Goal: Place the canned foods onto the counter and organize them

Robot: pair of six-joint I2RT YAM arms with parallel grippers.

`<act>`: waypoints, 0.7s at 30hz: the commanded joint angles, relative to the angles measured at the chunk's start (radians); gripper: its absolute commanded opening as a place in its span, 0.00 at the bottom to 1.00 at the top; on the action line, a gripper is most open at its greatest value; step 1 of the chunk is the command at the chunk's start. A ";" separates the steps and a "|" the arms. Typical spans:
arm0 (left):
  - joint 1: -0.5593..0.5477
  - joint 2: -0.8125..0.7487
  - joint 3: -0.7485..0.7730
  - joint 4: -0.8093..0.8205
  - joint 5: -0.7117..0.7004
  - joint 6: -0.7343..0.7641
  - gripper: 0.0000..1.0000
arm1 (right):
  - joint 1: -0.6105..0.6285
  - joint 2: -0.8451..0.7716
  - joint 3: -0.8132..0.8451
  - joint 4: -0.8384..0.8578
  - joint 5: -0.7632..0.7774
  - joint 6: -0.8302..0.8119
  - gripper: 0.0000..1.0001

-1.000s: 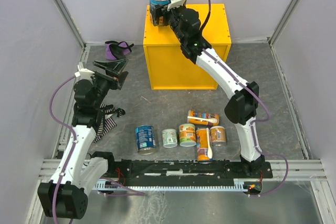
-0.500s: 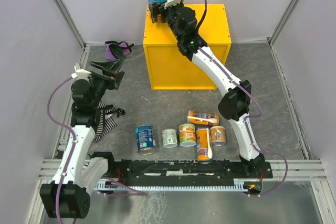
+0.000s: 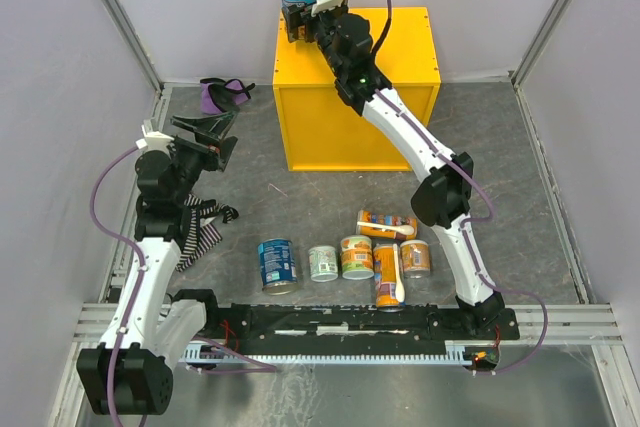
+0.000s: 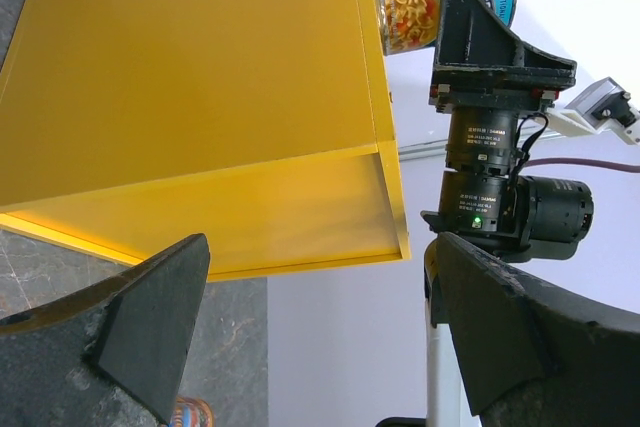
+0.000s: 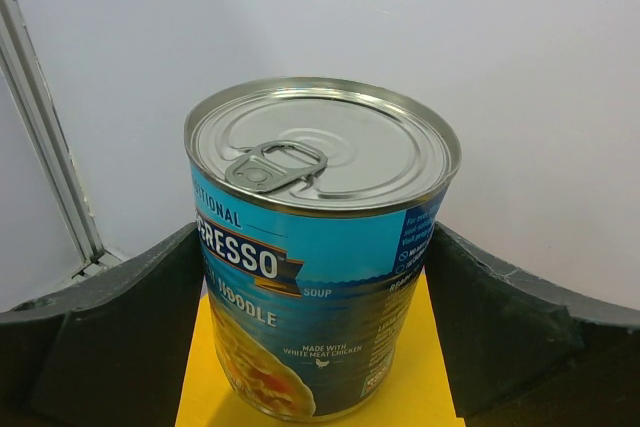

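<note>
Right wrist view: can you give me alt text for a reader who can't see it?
An upright blue soup can with a silver pull-tab lid fills the frame, gripped between the dark fingers of the right gripper. The yellow counter shows beneath it, a white wall behind.

counter (image 3: 340, 132): yellow | soup can (image 5: 320, 257): blue label, silver top | cloth (image 3: 203, 237): striped

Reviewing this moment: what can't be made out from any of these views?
- Whether the blue can has its base down on the counter: from above the right tool covers it, and the right wrist view shows its bottom rim but not whether it touches.
- Left wrist view: the can's top is cut off by the upper edge, and its lower part is behind the right tool.
- Floor cans: the label text is too small to read in the top view.
</note>
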 commanded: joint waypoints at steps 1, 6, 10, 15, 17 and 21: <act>0.010 -0.002 0.028 0.028 0.026 0.017 1.00 | -0.006 0.043 -0.013 -0.106 0.044 0.058 0.62; 0.014 -0.010 0.029 0.016 0.028 0.021 1.00 | -0.006 0.005 -0.068 -0.083 0.055 0.068 0.70; 0.013 -0.009 0.028 0.016 0.032 0.019 1.00 | -0.006 -0.021 -0.091 -0.090 0.057 0.076 0.74; 0.014 -0.001 0.039 0.024 0.039 0.019 0.99 | -0.006 -0.067 -0.140 -0.095 0.058 0.081 0.76; 0.014 0.001 0.041 0.030 0.038 0.017 0.99 | -0.006 -0.084 -0.159 -0.098 0.056 0.086 0.82; 0.015 0.007 0.041 0.043 0.035 0.015 0.99 | -0.006 -0.122 -0.202 -0.115 0.049 0.095 0.93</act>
